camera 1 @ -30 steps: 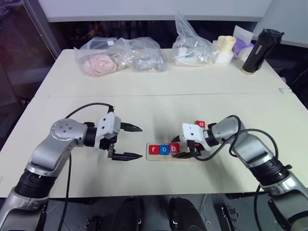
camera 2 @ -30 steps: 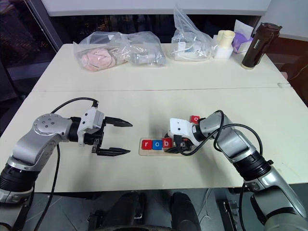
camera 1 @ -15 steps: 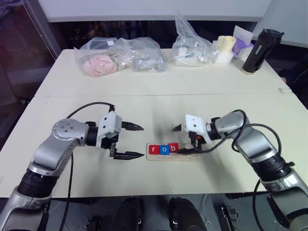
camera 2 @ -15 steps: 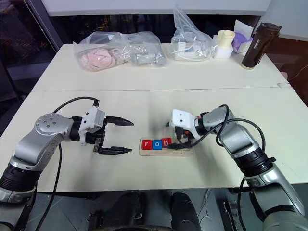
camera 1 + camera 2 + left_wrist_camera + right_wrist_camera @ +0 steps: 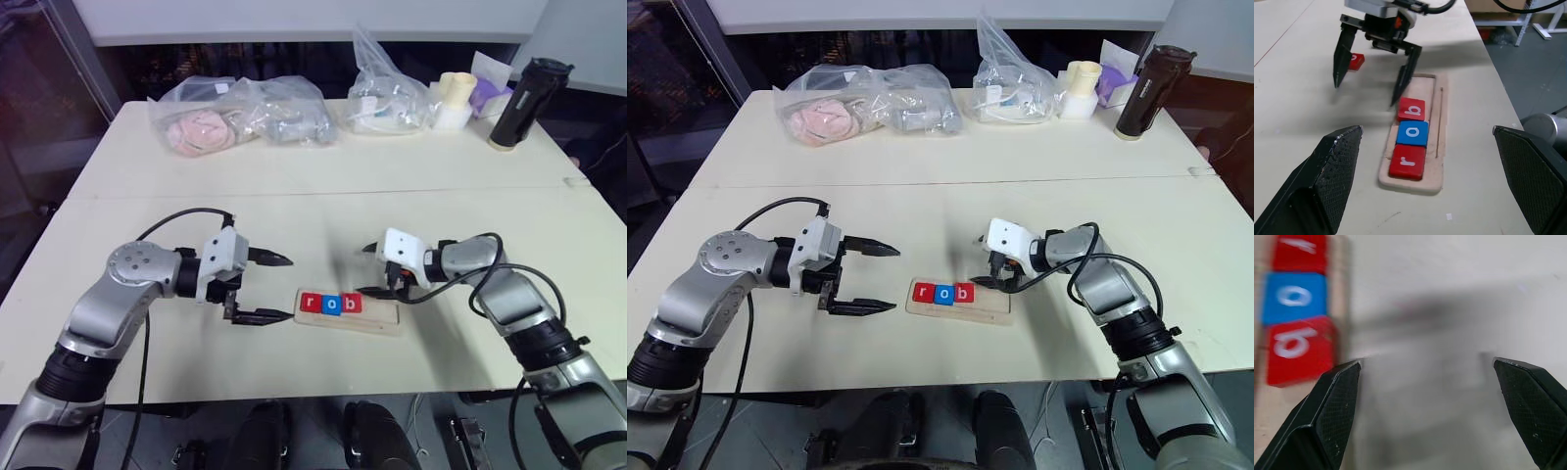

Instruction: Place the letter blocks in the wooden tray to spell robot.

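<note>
The wooden tray [image 5: 382, 315] lies near the table's front edge. Three letter blocks sit side by side at its left end: a red r [image 5: 312, 303], a blue o [image 5: 331, 305] and a red b [image 5: 351, 305]. The rest of the tray is bare. My right gripper [image 5: 364, 270] hangs open just behind the tray, level with the b, touching nothing. A loose red block [image 5: 1355, 60] lies on the table behind that gripper. My left gripper [image 5: 285, 288] is open and empty, left of the tray and pointing at it.
Along the far edge of the table stand clear plastic bags [image 5: 240, 113] of soft items, another bag [image 5: 392, 93], a cream cup [image 5: 453, 101] and a black bottle [image 5: 517, 103]. The tabletop between them and the tray is bare but for the loose red block.
My right gripper has let go at the b block, drawn back from the tray toward the far side of the table and opened wider. The tray's right half now shows. The left gripper has stayed still.
</note>
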